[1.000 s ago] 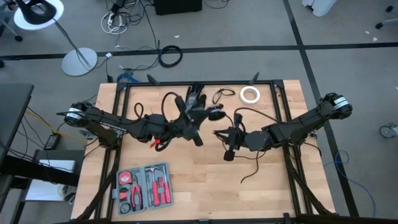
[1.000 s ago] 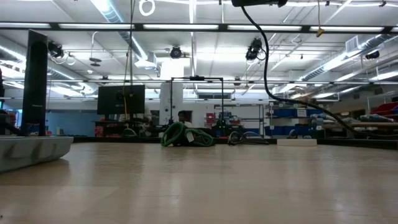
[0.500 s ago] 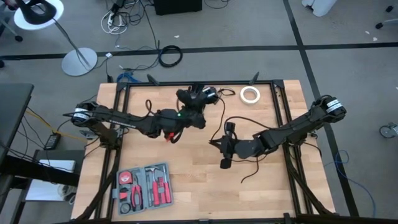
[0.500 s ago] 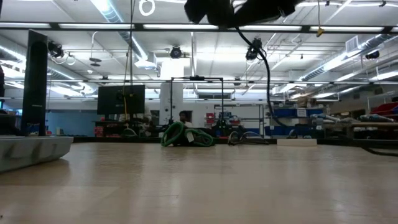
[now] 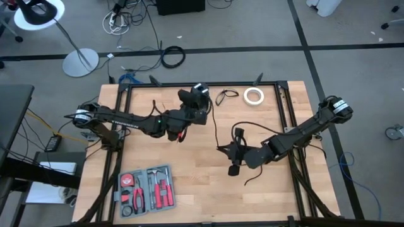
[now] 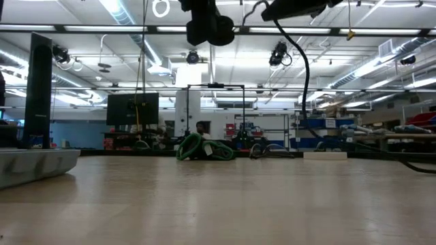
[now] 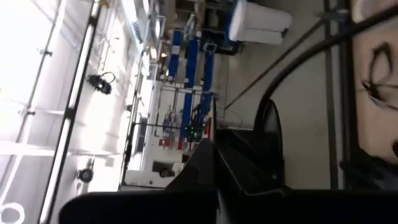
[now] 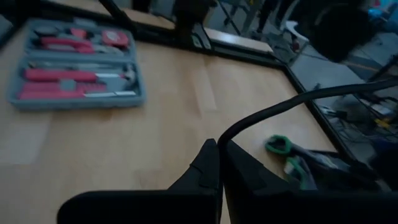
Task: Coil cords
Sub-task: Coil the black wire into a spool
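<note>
A thin black cord (image 5: 214,129) runs through the air between my two grippers, both shut on it. My left gripper (image 5: 203,104) is near the table's far middle. My right gripper (image 5: 222,149) is lower, at mid-table. The cord's tail (image 5: 251,176) trails from the right gripper down onto the wood. In the low view the cord (image 6: 302,82) hangs in a curve from the top. A pair of black eyeglasses lies flat by the far edge. My left gripper pinches the cord between its two shut fingers (image 7: 249,177); the cord (image 7: 268,115) leaves at the fingertips and arcs away, clear of the table. My right gripper pinches the cord between its shut fingertips (image 8: 208,163), slanting down toward the table's near left. The cord (image 8: 231,134) rises out of the tips in a slack arc, off the wood.
A white tape roll (image 5: 254,96) lies at the far right beside the eyeglasses. A grey tool case (image 5: 146,189) with red-handled tools sits at the near left. The black frame rails (image 5: 284,107) border the tabletop. Bare wood lies in front of my right gripper.
My left gripper has moved toward the table's far edge and rolled about its own axis, still shut on the cord. My right gripper has moved toward the near edge and sunk a little. The stretch of cord between them has lengthened.
</note>
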Controlling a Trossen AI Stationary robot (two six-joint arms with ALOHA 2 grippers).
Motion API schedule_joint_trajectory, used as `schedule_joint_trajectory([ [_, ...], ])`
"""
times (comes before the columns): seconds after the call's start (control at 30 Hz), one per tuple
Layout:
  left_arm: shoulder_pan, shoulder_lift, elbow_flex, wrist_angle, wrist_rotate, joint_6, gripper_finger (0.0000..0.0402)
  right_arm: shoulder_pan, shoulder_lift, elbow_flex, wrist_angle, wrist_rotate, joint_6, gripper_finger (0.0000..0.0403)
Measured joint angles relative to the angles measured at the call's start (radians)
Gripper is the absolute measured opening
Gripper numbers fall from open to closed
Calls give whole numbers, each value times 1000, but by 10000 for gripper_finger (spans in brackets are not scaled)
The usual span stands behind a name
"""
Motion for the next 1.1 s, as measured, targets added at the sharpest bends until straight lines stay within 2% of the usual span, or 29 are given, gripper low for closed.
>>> schedule_joint_trajectory([
  [0.17, 9, 0, 0, 145, 64, 0, 0, 12, 0, 0, 73, -33, -32, 1],
  [0.3, 10, 0, 0, 190, 105, -1, 0, 12, 0, 0, 146, -65, -107, 1],
  [0.47, 8, 0, 0, 190, 152, -102, 0, -9, -1, 0, 246, -197, -228, 1],
  [0.63, -2, 0, 0, 229, 223, -227, 0, -66, -1, 0, 258, -361, -256, 1],
  [0.8, -4, 0, 0, 285, 292, -313, 0, -109, 28, 0, 312, -456, -294, 1],
  [0.97, -6, 0, 0, 353, 357, -398, 0, -144, 88, 2, 377, -487, -318, 1],
  [1.1, -7, 1, 36, 331, 405, -481, 0, -169, 126, 2, 397, -488, -318, 1],
])
